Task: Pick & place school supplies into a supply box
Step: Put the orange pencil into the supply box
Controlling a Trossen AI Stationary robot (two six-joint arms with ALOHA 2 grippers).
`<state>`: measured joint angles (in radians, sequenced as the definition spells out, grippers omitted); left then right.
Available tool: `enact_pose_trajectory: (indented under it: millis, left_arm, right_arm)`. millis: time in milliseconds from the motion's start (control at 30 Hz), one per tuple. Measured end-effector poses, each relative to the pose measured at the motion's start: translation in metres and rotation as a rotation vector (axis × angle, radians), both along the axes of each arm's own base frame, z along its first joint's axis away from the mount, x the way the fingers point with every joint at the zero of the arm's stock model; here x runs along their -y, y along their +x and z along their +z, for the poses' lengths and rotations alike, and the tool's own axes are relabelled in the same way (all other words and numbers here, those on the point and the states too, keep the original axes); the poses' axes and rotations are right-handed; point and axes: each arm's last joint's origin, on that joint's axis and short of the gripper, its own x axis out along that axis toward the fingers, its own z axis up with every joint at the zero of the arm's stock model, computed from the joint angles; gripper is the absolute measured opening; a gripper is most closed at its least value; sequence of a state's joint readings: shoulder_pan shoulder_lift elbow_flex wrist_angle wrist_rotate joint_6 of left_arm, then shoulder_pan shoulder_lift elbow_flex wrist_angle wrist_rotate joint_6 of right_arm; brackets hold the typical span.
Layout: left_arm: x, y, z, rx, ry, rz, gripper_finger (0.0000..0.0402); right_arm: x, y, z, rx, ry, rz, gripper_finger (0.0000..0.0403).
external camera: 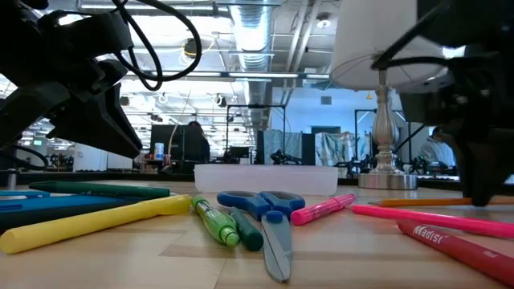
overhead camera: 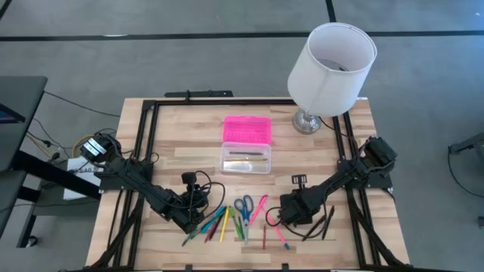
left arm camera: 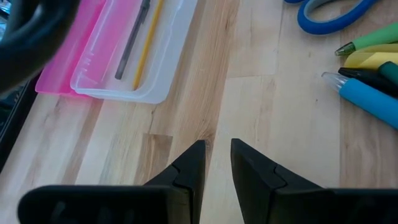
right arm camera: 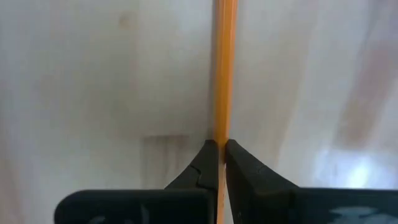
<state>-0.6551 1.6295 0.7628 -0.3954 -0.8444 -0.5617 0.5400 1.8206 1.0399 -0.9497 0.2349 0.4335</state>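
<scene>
While supply box [overhead camera: 246,162] holds two pencils, we count most supplies on table [overhead camera: 333,151]; right fingers [right arm camera: 221,152] clamp orange pencil [right arm camera: 224,62], left fingers [left arm camera: 216,158] slightly parted, empty.

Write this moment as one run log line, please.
right gripper: shut on orange pencil | left gripper: open, empty | supply box: open

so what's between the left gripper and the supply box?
Bare wood only. In the left wrist view, empty tabletop runs from the left gripper to the clear supply box; the pens lie off to the side.
</scene>
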Motion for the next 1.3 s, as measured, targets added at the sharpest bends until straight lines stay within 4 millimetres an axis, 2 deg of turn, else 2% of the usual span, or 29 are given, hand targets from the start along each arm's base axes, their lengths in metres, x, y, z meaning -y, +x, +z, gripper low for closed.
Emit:
enact_pose_trajectory:
  millis: [400,633,867,1033,1133,1300]
  left_arm:
    - [0.000,0.000,0.000,-0.006,0.005,0.000,0.0071]
    - [0.000,0.000,0.000,-0.006,0.005,0.000,0.0071]
    - [0.000,0.000,0.000,-0.006,0.005,-0.001,0.0071]
    - [-0.001,-0.001,0.000,-0.014,0.010,-0.001,0.0071]
    - [0.000,-0.001,-0.001,-0.025,-0.001,-0.007,0.0071]
    - [0.000,-0.002,-0.001,-0.030,-0.008,-0.010,0.0071]
  right_arm:
    - [0.005,0.010,0.021,0.018,-0.118,0.037,0.0000]
    - [0.026,0.024,0.043,0.022,-0.254,0.004,0.0000]
    - [0.067,0.066,0.067,0.156,-0.308,-0.006,0.0000]
    - [0.099,0.097,0.072,0.271,-0.299,0.130,0.0000]
    - [0.110,0.109,0.075,0.328,-0.308,0.197,0.0000]
    - [0.121,0.122,0.076,0.412,-0.227,0.253,0.0000]
